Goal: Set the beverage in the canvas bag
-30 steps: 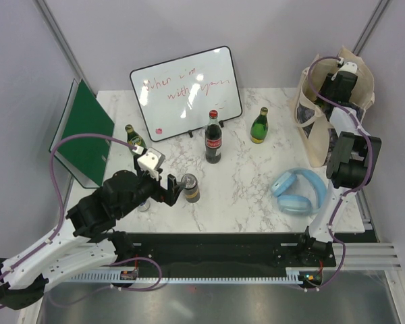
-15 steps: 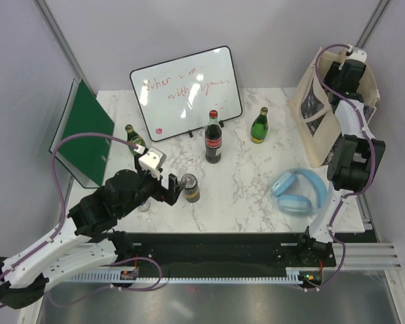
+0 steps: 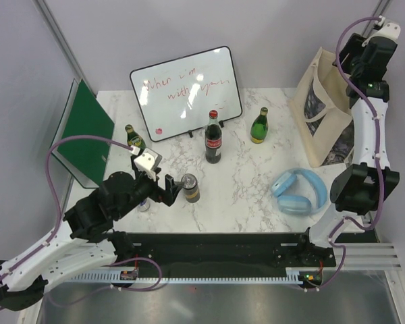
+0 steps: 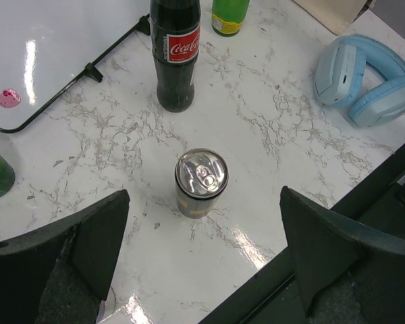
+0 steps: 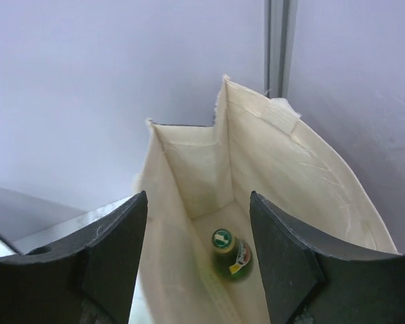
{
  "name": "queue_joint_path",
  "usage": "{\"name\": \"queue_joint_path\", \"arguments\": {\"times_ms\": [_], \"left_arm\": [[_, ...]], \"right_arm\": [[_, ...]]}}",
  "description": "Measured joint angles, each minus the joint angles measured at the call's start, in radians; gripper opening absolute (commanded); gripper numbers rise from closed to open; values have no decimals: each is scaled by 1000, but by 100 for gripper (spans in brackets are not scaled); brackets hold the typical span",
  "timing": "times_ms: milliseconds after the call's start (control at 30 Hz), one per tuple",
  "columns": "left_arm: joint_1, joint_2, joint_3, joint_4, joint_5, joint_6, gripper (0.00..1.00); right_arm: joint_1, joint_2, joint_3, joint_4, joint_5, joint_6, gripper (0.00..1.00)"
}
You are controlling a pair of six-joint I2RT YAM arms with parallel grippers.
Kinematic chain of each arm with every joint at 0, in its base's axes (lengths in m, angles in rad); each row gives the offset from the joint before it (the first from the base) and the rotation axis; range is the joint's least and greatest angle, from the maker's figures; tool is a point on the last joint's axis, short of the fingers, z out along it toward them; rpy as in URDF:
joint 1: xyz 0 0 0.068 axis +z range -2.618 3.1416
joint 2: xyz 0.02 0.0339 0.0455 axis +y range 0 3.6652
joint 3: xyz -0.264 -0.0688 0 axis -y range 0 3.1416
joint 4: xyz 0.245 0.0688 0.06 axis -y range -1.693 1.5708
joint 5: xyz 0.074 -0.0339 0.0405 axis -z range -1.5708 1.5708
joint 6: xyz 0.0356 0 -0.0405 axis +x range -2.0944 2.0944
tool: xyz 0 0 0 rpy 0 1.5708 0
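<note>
Two robot arms work at a marbled worktop (image 3: 243, 196). One green bottle (image 5: 231, 255) already sits at the bottom of the cream canvas bag (image 3: 324, 74), which stands at the worktop's far right side. The right fingers (image 5: 115, 250) hang high above the bag's open mouth, spread apart and holding nothing. The left fingers (image 4: 98, 236) are spread wide, with a silver-topped can (image 4: 201, 182) upright in the gap just ahead of them, untouched. A cola bottle (image 4: 175, 54) stands just beyond the can. Blue headphones (image 3: 298, 190) lie between the can and the bag. Likely risks are that closing off-centre tips or skids the can, and that a low carry clips the headphones or pushes over the soft bag.
</note>
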Motion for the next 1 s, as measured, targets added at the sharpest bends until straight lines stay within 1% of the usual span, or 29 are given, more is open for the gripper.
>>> {"name": "queue_joint_path", "arguments": {"times_ms": [67,167,200,267,300,367,433,533,633,767,900,1000], "left_arm": [[0,-1,0,0,0,0,99],[0,-3,0,0,2,0,100],[0,-5,0,0,3,0,100],[0,-10,0,0,5,0,100],[0,-14,0,0,8,0,100],[0,-19,0,0,10,0,100],[0,-23,0,0,10,0,100],[0,-22,0,0,10,0,100],[0,-21,0,0,10,0,100],[0,-21,0,0,10,0,100],[0,-16,0,0,10,0,100],[0,-8,0,0,10,0,100]], "right_arm": [[12,-25,26,-46,3,9,70],[72,-79,41,-104,16,13,71],[108,-101,38,-121,24,13,76],[200,-162,9,-144,31,13,78],[248,-195,-14,-146,34,13,80],[331,-258,-76,-154,32,17,90],[396,-317,-149,-158,33,26,91],[438,-357,-259,-158,35,27,91],[441,-313,-337,-160,39,23,92],[440,-178,-372,-185,40,11,91],[440,-59,-370,-192,24,5,85],[440,-14,-371,-185,15,0,82]]}}
